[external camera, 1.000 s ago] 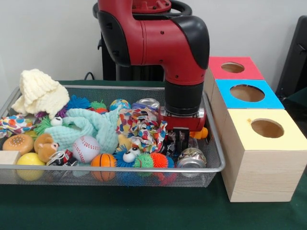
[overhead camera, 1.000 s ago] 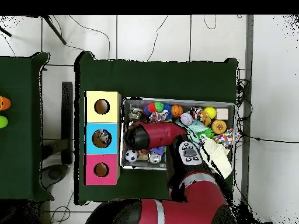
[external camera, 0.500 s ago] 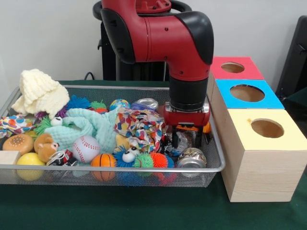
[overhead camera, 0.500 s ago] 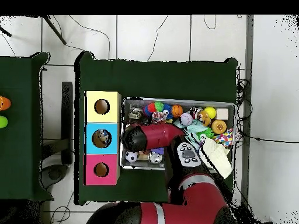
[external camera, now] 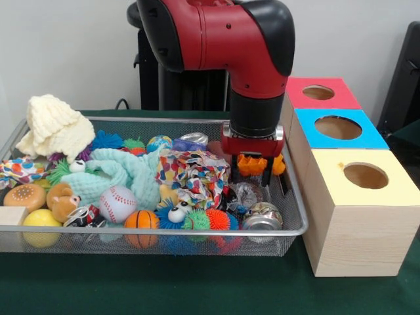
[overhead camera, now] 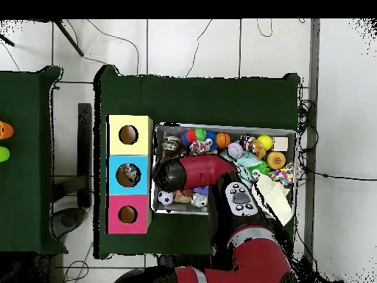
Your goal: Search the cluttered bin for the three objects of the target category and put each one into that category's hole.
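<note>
My gripper hangs over the right end of the wire bin, lifted just above the clutter. An orange knobbly toy sits between its two black fingers and sticks out past the right one; the jaws are wide open. To the right stand three boxes with holes: red, blue and yellow. In the overhead view the red arm covers the gripper, beside the blue box.
The bin holds a crushed can, a second can, a baseball, a small basketball, spiky balls, a patterned cloth, a mint knit and a cream knit hat.
The gripper has risen out of the clutter at the bin's right end, and the orange toy now shows between its fingers. Most other objects in the bin lie as before.
</note>
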`<state>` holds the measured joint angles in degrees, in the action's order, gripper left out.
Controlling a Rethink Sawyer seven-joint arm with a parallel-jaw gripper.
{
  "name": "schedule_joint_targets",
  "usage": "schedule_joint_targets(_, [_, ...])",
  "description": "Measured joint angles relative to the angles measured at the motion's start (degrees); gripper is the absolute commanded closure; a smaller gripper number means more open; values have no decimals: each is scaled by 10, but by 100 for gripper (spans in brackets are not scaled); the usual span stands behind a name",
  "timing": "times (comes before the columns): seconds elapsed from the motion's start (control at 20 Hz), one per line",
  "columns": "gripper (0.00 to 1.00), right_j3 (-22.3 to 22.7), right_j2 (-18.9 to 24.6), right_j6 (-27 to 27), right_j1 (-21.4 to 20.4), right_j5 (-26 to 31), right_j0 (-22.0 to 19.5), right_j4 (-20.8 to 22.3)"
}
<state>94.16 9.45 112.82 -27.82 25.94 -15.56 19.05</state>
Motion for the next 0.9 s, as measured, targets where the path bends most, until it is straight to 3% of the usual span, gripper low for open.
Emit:
schedule_joint_targets(0.35, [0,-1,1,0,-2,46,-11,-3])
schedule_joint_targets(0.9, [0,-29,-9,0,65,5,-2,0])
